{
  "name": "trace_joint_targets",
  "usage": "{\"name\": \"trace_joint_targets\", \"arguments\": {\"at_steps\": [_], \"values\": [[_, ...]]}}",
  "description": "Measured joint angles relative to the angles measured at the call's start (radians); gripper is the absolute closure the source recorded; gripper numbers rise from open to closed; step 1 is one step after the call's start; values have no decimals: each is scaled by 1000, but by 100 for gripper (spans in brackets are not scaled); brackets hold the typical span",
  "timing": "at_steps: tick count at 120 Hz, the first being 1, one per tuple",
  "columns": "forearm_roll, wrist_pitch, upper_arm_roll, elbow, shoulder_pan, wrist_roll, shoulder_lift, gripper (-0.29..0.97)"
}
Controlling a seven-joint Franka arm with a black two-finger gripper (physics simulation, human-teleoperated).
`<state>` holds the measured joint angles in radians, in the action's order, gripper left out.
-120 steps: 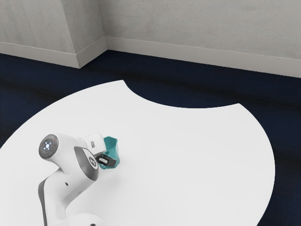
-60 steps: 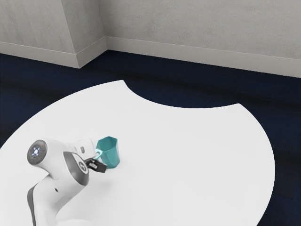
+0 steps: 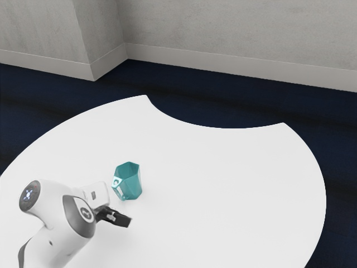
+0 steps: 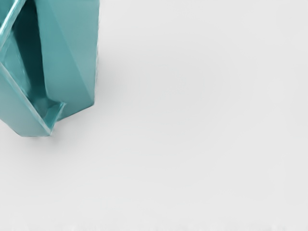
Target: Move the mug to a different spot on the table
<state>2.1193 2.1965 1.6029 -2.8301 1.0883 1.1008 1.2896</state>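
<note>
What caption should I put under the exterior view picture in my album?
A teal mug stands upright on the white table, the robot's gripper close by but not touching.

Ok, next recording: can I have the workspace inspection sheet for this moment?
Surface: white table, with a curved cut-out in its far edge.
Job's things: teal faceted mug, standing upright on the table, handle toward the arm.
Clutter: nothing seen.
Grippers: gripper apart from the mug, on its handle side, not touching it.
Cables: nothing seen.
Surroundings: dark blue floor; grey wall with pale skirting.
</note>
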Motion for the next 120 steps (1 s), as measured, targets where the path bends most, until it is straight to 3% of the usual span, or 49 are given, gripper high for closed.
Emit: {"name": "trace_joint_targets", "arguments": {"at_steps": [22, 36, 54, 76, 92, 109, 120], "values": [[-6, 70, -13, -2, -151, -33, -260, 0], [-57, 175, -94, 9, -224, -53, -421, 0], [-215, 311, -279, 39, -302, -74, -615, 0], [-388, 487, -520, 121, -482, -96, -837, 0], [-499, 572, -654, 229, -564, -108, -927, 0], [-681, 609, -930, 351, -704, -119, -1021, 0], [-760, 612, -1011, 401, -739, -127, -1043, 0]]}}
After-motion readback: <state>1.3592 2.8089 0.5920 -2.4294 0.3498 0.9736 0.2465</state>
